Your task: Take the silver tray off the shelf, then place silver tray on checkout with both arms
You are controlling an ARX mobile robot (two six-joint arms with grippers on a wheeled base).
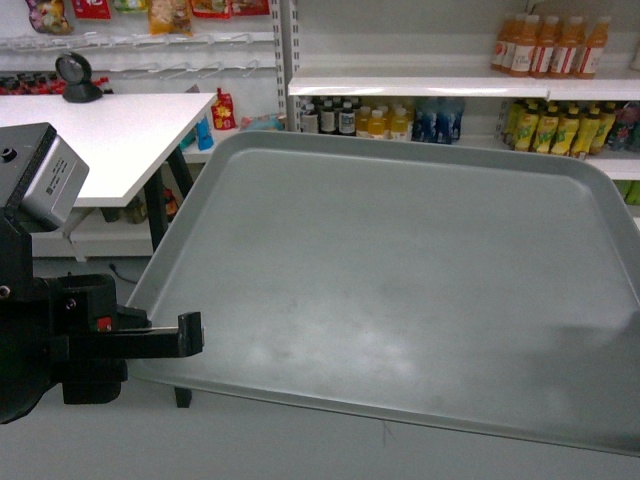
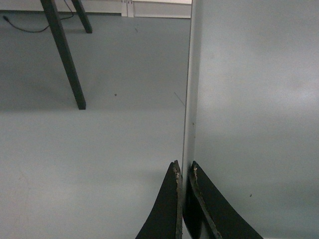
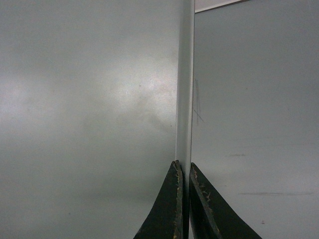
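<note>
In the head view the tray [image 1: 400, 290] is off the shelf [image 1: 460, 86] and held in the air, filling the frame from about 8 o'clock to 3 o'clock, its far edge tipped slightly up. The white surface [image 1: 110, 130] of the checkout, with its round black scanner [image 1: 75, 78], lies at 10 o'clock, well apart from the tray. The step in hand appears to be the carry; the next move calls for the body to turn left while both arms hold the tray still, then level it, and lower it onto that surface. The left pincer [image 1: 190, 335] reaches in horizontally from 8 o'clock to the tray's left rim; the right arm is out of frame at 3 o'clock. In the left wrist view the left pincer [image 2: 183, 172] is pinching the tray's rim [image 2: 189, 99], with floor and a black leg [image 2: 65, 55] at 10 o'clock. In the right wrist view the right pincer [image 3: 183, 169] likewise pinches the rim [image 3: 185, 74], which runs straight up to 12 o'clock.
</note>
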